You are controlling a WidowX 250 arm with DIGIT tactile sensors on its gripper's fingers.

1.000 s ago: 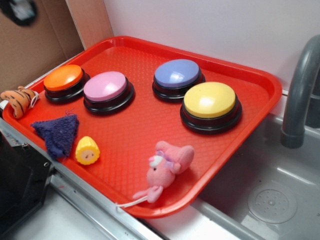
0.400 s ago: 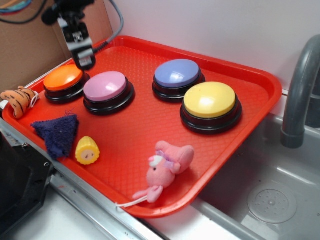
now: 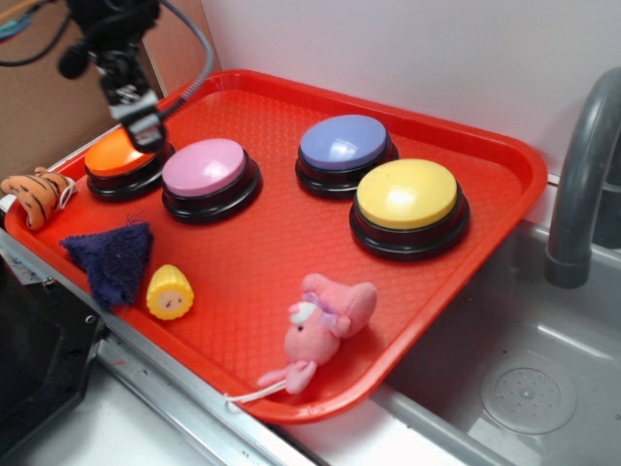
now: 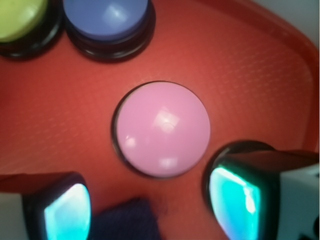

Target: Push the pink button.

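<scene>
The pink button (image 3: 204, 167) has a glossy pale pink dome on a black base and sits at the left-middle of the red tray (image 3: 291, 252). In the wrist view the pink button (image 4: 161, 129) lies in the centre, just ahead of my fingers. My gripper (image 3: 142, 128) hangs over the pink button. Seen from the wrist, the gripper (image 4: 150, 210) is open, its two teal-lit fingers wide apart with nothing between them. It is above the tray, not touching the pink button.
A purple-blue button (image 3: 343, 144) and a yellow button (image 3: 407, 194) stand to the right. A dark blue cloth (image 3: 112, 254), a toy corn (image 3: 170, 291), a pink plush animal (image 3: 323, 320) and a tiger toy (image 3: 37, 194) lie near the front. A sink and faucet (image 3: 582, 175) are at right.
The arm came into view from the upper left and came down over the pink button. Since 0.4 s ago it has shifted slightly left and lower. The objects have not moved.
</scene>
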